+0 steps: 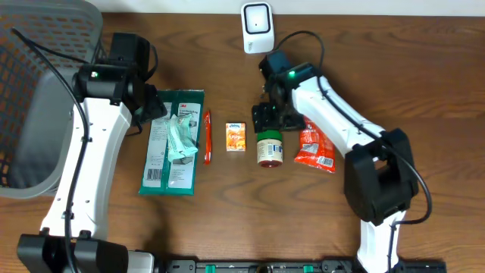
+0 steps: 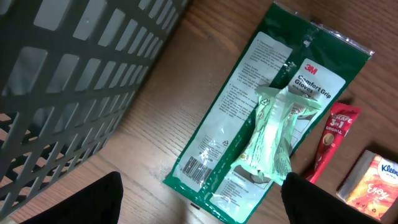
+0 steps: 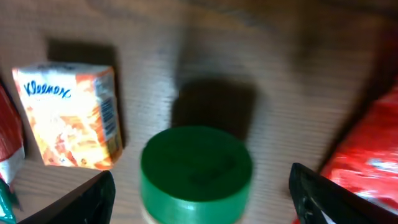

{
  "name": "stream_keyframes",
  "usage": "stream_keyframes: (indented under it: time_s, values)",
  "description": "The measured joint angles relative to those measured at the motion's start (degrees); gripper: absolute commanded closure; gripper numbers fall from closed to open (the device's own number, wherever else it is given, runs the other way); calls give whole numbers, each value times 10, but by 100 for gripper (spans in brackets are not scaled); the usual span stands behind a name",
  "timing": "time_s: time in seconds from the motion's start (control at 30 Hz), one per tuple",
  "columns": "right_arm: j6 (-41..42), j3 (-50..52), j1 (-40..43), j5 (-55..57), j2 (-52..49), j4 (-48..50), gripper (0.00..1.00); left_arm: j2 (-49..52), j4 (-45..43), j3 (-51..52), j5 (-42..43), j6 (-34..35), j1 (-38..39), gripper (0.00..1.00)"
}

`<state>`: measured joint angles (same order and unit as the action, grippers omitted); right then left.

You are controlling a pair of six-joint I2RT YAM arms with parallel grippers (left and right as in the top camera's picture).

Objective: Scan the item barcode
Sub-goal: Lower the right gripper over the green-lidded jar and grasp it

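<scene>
L gripper [image 2: 202, 202]: fingers [image 2: 87, 199] spread wide, nothing gripped. 3M Comfort Grip gloves pack [image 2: 249, 124] lies flat between the tips, w/ a pale green wrapped packet [image 2: 273, 134] on top. Grey basket [image 2: 68, 74] sits outside one finger, Nescafe 3in1 stick [image 2: 333, 140] outside the other.

R gripper [image 3: 208, 199]: fingers [image 3: 87, 199] apart, empty. Green-lidded jar [image 3: 196, 165] lies on its side between them, clear of both. Kleenex pack [image 3: 68, 118] sits outside one finger, red snack bag [image 3: 367, 155] outside the other. Barcode scanner [image 1: 257, 26] is well beyond the R gripper's tips.
</scene>
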<state>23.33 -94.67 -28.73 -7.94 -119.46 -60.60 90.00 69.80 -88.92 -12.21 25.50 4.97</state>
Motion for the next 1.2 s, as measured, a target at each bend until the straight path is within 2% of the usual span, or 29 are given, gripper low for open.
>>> stream_keyframes:
  time_s: [0.07, 0.1, 0.13, 0.6, 0.67, 0.7, 0.73, 0.77, 0.93, 1.03, 1.2]
  values:
    - [2, 0, -13, 0, -2, 5, 19, 0, 0, 0, 0, 0, 0, 18]
    - [4, 0, -18, 1, -4, 9, 24, 0, 0, 0, 0, 0, 0, 18]
    - [4, 0, -21, 1, -9, 10, 25, 0, 0, 0, 0, 0, 0, 18]
    - [11, 21, -26, 47, -25, 12, 25, 0, 0, 0, -2, 0, 0, 18]
    - [11, 21, -29, 55, -25, 12, 28, 0, 0, 0, -2, 0, 0, 18]
    - [11, 22, -29, 58, -25, 12, 32, 0, 0, 0, -2, 0, 0, 18]
    - [10, 22, -29, 61, -25, 12, 41, 0, 0, 0, -2, 0, 0, 18]
    - [9, 22, -29, 63, -25, 13, 44, 0, 0, 0, -2, 0, 0, 18]
    - [-3, 21, -29, 65, -24, 3, 48, 0, 0, 0, -2, 0, 0, 18]
    - [-4, 21, -29, 66, -21, -5, 55, 0, 0, 0, -2, 0, 0, 18]
    - [-12, 21, -29, 69, 10, -6, 56, 0, 0, 0, -2, 0, 0, 18]
